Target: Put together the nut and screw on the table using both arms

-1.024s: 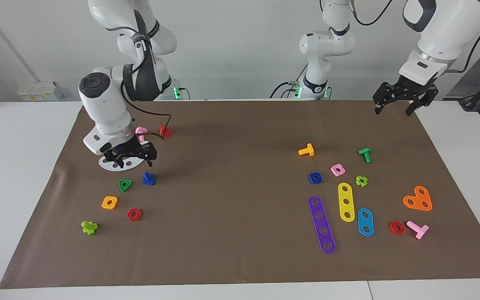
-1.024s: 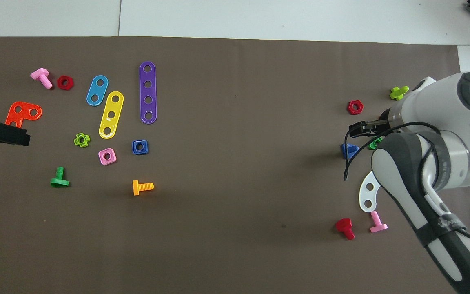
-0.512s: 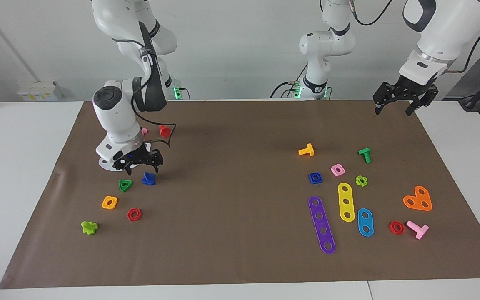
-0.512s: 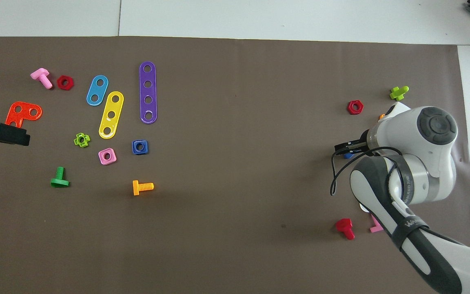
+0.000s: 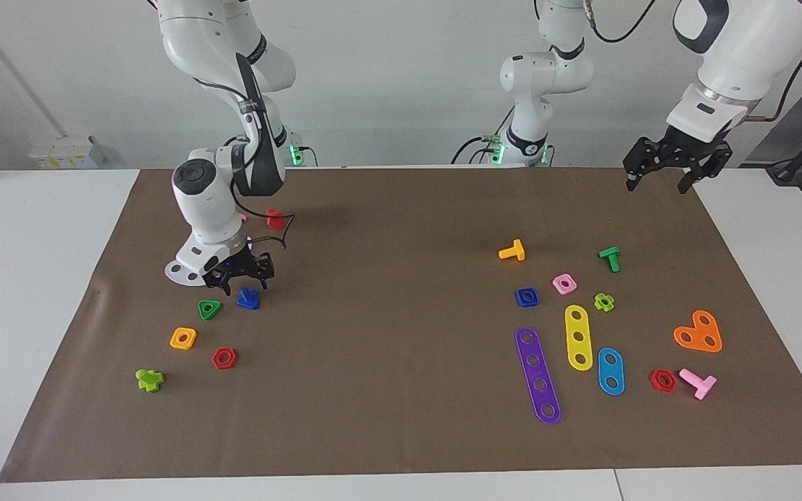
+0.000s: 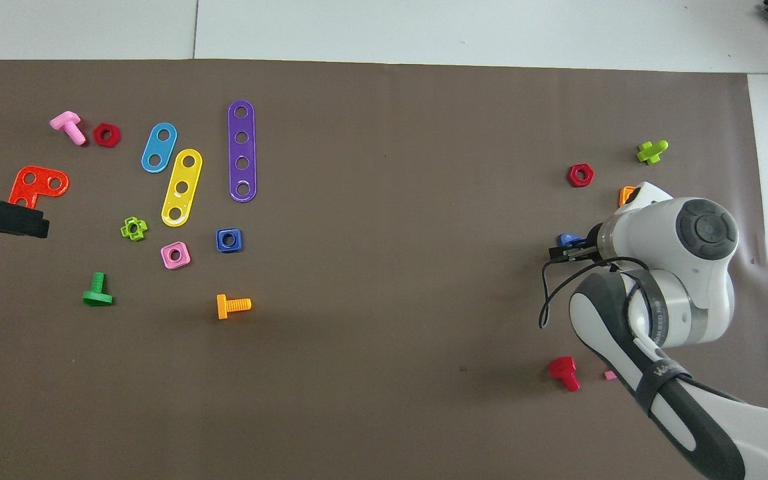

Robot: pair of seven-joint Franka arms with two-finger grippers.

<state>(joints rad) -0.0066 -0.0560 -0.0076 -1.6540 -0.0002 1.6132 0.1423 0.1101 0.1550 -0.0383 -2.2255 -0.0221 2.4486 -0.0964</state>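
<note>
Surface: brown mat point(image 5: 401, 431) spread on white table point(image 5: 32, 313), toy parts scattered at both ends.
Screw point(image 5: 248, 298): toward right arm's end, head flat on mat, beside green triangular nut point(image 5: 209, 309).
Nut point(image 5: 527, 297): toward left arm's end, beside pink square nut point(image 5: 564, 283).
Right gripper point(image 5: 242, 277): just over screw, fingers spread.
Left gripper point(image 5: 665, 177): waiting high over mat edge, fingers apart.
Handling: likely light, stiff, slick plastic; best pinched across upright shaft.

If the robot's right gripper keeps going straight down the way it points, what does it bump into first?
Most likely the small blue plastic bolt with the triangular head. The right gripper points down with open fingers, low over that bolt on the brown paper-like mat. Depth is hard to judge, so it might touch the mat just beside it.
</note>
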